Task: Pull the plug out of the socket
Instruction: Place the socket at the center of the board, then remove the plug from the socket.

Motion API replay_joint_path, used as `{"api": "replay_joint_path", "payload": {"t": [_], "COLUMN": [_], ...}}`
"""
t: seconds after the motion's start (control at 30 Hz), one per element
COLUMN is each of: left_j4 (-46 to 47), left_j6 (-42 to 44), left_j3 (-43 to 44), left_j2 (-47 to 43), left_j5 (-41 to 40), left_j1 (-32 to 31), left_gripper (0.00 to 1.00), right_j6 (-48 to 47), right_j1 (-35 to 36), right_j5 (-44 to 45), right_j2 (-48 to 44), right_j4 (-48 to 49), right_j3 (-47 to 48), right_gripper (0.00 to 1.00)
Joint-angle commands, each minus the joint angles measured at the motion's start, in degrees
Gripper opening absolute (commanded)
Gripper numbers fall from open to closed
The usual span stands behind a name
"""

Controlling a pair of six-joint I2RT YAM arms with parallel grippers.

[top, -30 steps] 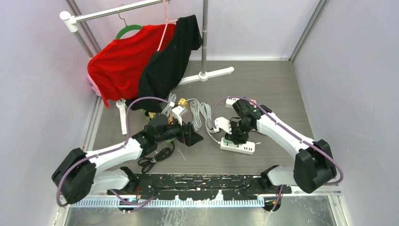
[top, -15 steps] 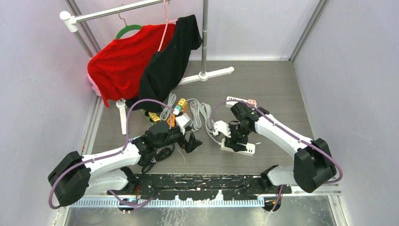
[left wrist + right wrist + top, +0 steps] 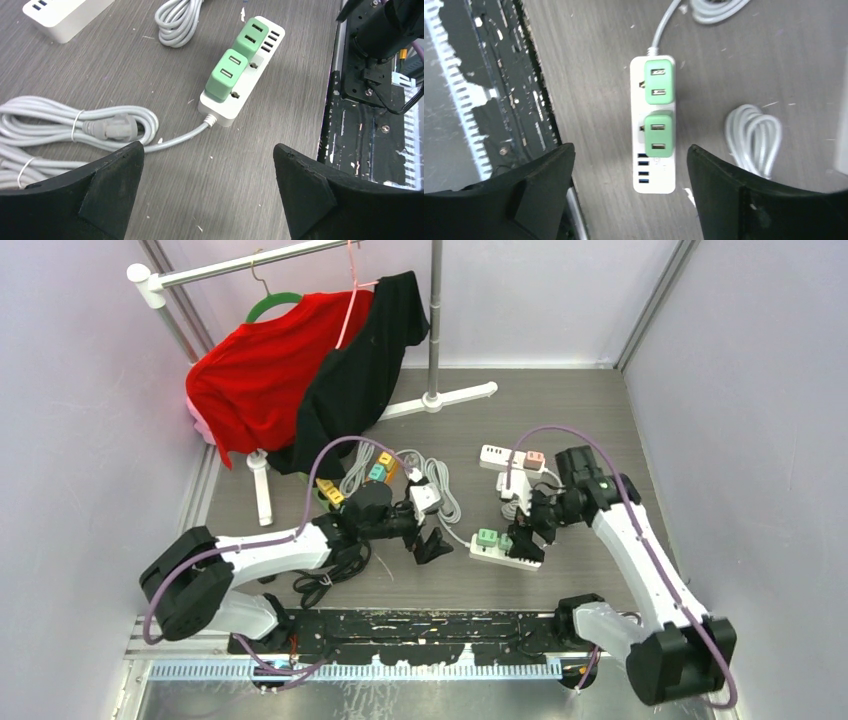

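A white socket strip (image 3: 517, 558) lies on the table between my arms, with two green plugs (image 3: 487, 537) seated in it side by side. In the left wrist view the strip (image 3: 226, 110) lies ahead of my open left gripper (image 3: 207, 147), its green plugs (image 3: 227, 75) upright and its grey cord trailing left. My left gripper (image 3: 432, 543) holds nothing. Above the strip, my right gripper (image 3: 530, 533) is also open. The right wrist view has the strip (image 3: 654, 177) and the green plugs (image 3: 658, 132) between and beyond the right gripper (image 3: 630, 149), which touches neither.
A second white strip (image 3: 500, 455) with a pink plug lies farther back. Coiled grey cords (image 3: 437, 485), small coloured adapters (image 3: 384, 464) and a black cable (image 3: 325, 585) lie around the left arm. A clothes rack (image 3: 433, 320) with red and black shirts stands at the back left.
My right gripper has opened, let go of the strip and risen above it, uncovering the green plugs. My left gripper has opened wider and moved right toward the strip.
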Motion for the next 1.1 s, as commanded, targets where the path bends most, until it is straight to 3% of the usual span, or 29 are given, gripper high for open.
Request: {"api": "replay_joint_path", "payload": {"t": [0.0,0.07,0.37,0.5,0.73,1.07], "left_j4": [4.9,3.9,2.2,2.3,2.3,2.3], "left_j6": [4.3,6.0,12.9,12.8,12.1,10.8], "left_j3": [4.6,7.0,12.3,15.3,20.3,23.7], "left_j2": [3.8,6.6,15.3,19.3,25.2,29.7], "left_j5": [5.3,8.4,16.0,18.0,19.2,20.2], "left_j1": [-0.2,-0.2,-0.4,-0.8,-1.6,-1.9], "left_gripper": [0.99,1.0,0.95,0.92,0.82,0.66], "right_j6": [-4.3,-8.0,-18.0,-8.3,-5.8,-14.4], "right_j1": [-4.5,-4.5,-4.5,-4.5,-5.1,-5.3], "right_j5": [-7.6,-6.9,-10.7,-8.4,-5.6,-5.9], "right_j2": [-9.2,-13.8,-18.7,-15.4,-10.0,-3.9], "right_j4": [3.4,6.9,7.5,16.7,24.9,24.2], "right_j3": [-1.9,-5.0,-14.9,-16.8,-19.3,-19.9], "right_gripper": [0.94,1.0,1.0,0.89,0.75,0.59]}}
